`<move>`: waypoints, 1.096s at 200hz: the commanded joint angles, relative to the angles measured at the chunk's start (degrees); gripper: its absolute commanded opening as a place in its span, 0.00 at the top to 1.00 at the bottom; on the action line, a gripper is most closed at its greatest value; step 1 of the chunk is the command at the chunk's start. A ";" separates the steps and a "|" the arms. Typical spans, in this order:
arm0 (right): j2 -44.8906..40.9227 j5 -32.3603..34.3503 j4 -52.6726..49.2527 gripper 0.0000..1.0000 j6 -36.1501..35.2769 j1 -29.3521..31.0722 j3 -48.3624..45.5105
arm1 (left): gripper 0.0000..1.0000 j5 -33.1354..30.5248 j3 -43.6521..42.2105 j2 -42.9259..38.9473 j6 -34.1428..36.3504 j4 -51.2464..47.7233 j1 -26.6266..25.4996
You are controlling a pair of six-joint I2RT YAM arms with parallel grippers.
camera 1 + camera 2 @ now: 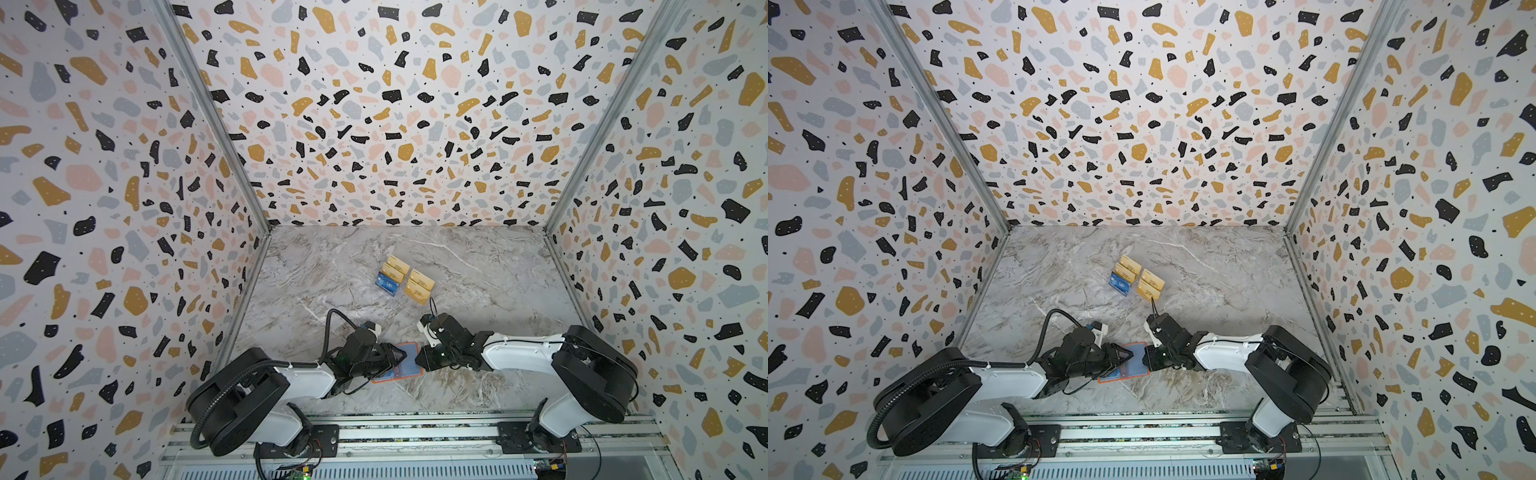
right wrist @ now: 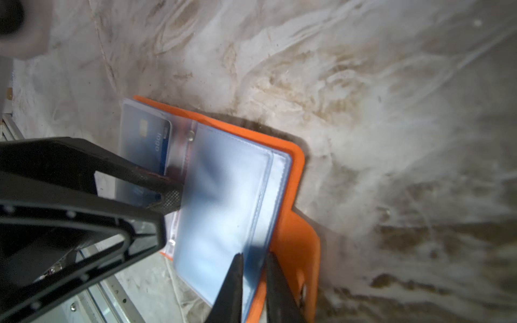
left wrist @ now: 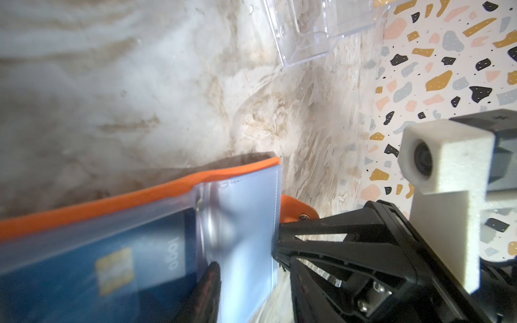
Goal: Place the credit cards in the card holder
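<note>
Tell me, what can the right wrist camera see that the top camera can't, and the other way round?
Only the right wrist view shows the gold chip and the word "logo" on the blue card, and the small metal snap. Only a top view shows the clear rack farther back, holding gold cards and a blue VIP card. Both show the open orange card holder with the left fingers and right fingers at it.

In both top views the left gripper (image 1: pixel 402 354) points to 3 o'clock, jaws clearly parted, not pinching; the right gripper (image 1: pixel 419 358) points to 9 o'clock, jaws nearly closed.
</note>
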 commanded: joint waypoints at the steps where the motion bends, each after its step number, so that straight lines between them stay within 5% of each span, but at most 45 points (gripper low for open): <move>1: 0.53 0.53 -1.56 0.82 0.19 0.46 0.87 | 0.57 2.98 -1.22 1.05 -1.18 5.47 0.49; 132: 0.78 0.32 -1.19 0.82 0.53 0.67 1.31 | 0.61 7.31 -3.43 5.22 -3.10 16.96 1.89; 219: -0.65 0.72 -1.93 0.82 0.45 0.67 1.66 | 0.71 6.73 -1.77 7.28 -0.54 13.27 1.99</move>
